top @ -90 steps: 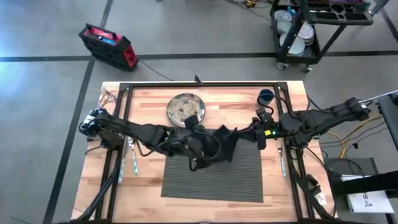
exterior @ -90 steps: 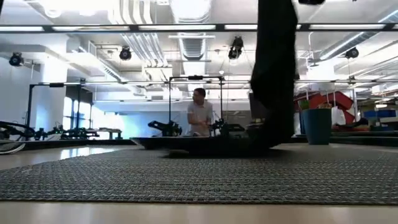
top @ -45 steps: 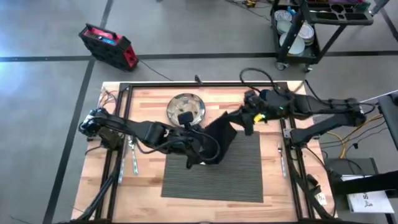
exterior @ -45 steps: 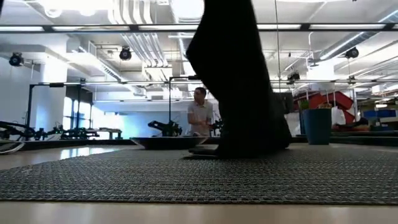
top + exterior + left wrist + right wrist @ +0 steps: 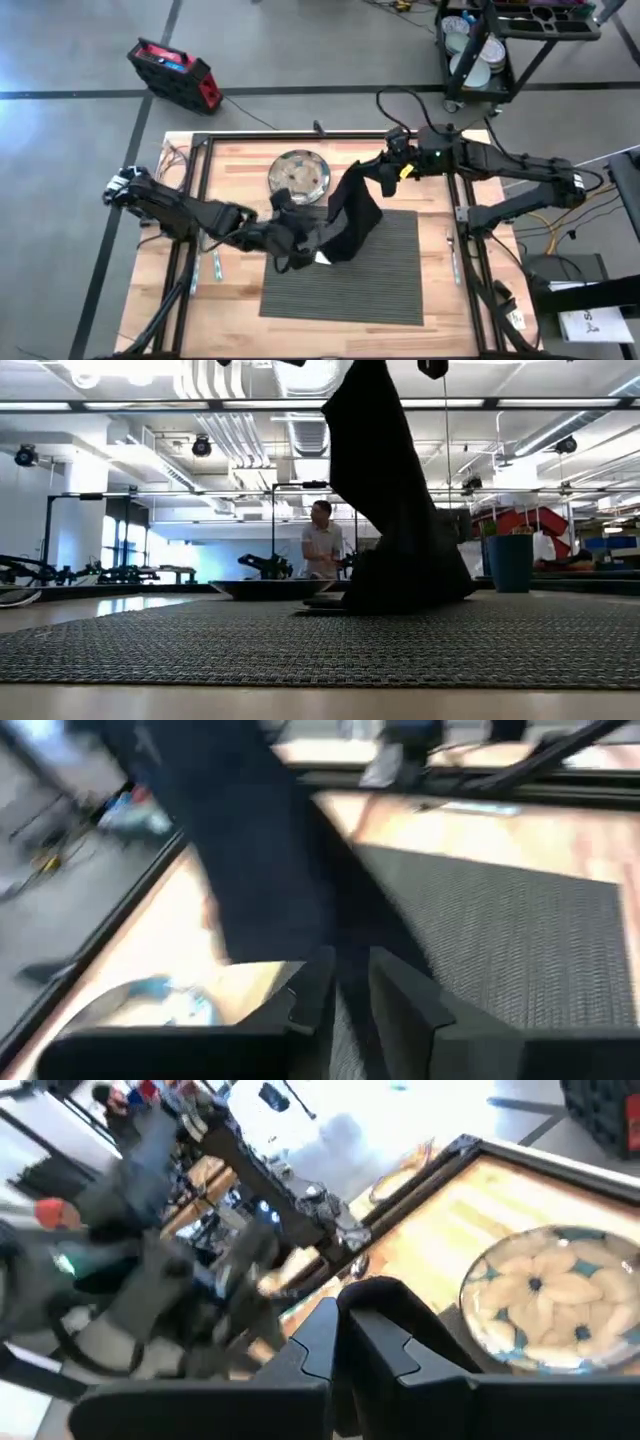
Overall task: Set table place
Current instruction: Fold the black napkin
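Right gripper [image 5: 372,172] lifted the black napkin [image 5: 352,215] higher toward the plate [image 5: 299,176], left gripper [image 5: 318,256] drew back leftward

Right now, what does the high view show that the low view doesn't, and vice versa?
Only the high view: both tools on the black napkin, the right tool lifting its upper corner, the left tool at its lower edge; also the patterned plate from above, the cutlery beside the left frame rail, and the red case on the floor.
Only the low view: a person in the room behind, and a teal cup.
Both: the napkin hanging over the ribbed placemat on the table.
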Controlling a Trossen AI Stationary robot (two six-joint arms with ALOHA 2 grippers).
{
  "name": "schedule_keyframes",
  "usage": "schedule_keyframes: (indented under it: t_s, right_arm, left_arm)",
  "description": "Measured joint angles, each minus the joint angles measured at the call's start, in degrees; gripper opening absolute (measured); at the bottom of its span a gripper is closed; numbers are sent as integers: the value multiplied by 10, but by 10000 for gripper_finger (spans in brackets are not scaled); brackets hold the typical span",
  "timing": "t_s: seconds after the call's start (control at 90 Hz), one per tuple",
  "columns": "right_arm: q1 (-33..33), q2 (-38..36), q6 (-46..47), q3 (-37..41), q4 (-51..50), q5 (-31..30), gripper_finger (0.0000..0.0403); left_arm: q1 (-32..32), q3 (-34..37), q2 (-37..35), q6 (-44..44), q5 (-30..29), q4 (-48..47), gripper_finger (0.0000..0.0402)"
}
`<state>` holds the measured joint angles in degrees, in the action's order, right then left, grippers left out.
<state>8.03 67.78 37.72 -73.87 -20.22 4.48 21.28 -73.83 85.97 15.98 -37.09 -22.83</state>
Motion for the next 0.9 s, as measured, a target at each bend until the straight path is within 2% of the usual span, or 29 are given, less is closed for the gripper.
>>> schedule_keyframes:
  t_s: [0.078,0.144,0.278,0.344,0.467,0.533,0.7,0.9]
  right_arm:
    - [8,4,-1,0,-1,5,0]
    - [9,7,-1,0,-3,5,0]
    - [9,6,-9,0,-2,7,0]
    - [9,6,-12,0,-4,7,0]
    - [9,6,-13,0,-4,6,0]
    - [9,6,-13,0,-4,5,0]
    - [11,6,-13,0,-4,5,0]
    - [11,6,-13,0,-5,5,0]
  left_arm:
    - [4,54,0,-30,33,82,79]
    - [4,79,-1,-18,45,123,101]
    - [4,92,-17,23,46,108,150]
    - [6,91,-29,33,26,103,174]
    - [8,87,-37,27,-57,106,205]
    - [7,88,-24,-9,-77,111,214]
    - [6,90,18,-78,-76,171,224]
    - [0,90,36,-104,-105,178,222]
